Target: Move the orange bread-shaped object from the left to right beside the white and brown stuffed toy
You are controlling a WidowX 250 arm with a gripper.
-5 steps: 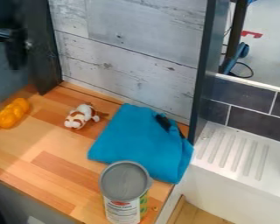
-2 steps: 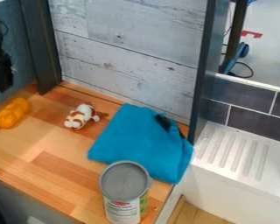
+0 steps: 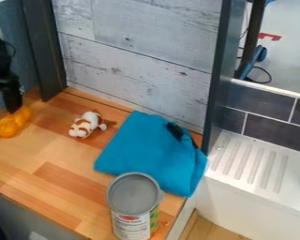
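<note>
Lowered since the earlier frames, the gripper (image 3: 2,108) is now seen at the left edge, just above the orange toy (image 3: 8,125), while the toy and the other things on the counter (image 3: 58,178) are left unmoved. Its fingers are held apart with nothing gripped between them; the upper end of the toy is overlapped by one fingertip, but whether it is touched cannot be told. The toy is laid on the wood at the far left, in front of a blue-grey panel. Behind it to the right, a dark post (image 3: 43,51) is stood upright against the pale plank wall (image 3: 140,56). Next, a small brown-and-white plush (image 3: 86,124) is set near the toy, well apart from it. Farther right, a blue cloth (image 3: 146,150) is spread in a folded heap, with a black patch (image 3: 175,131) shown near its upper edge. At its lower left, a tall can (image 3: 134,194) is stood upright at the front, and part of the cloth is hidden by it. Beyond the cloth, a second dark post (image 3: 218,84) is placed beside dark tiles (image 3: 259,117) and a white ridged drainboard (image 3: 271,164).
</note>
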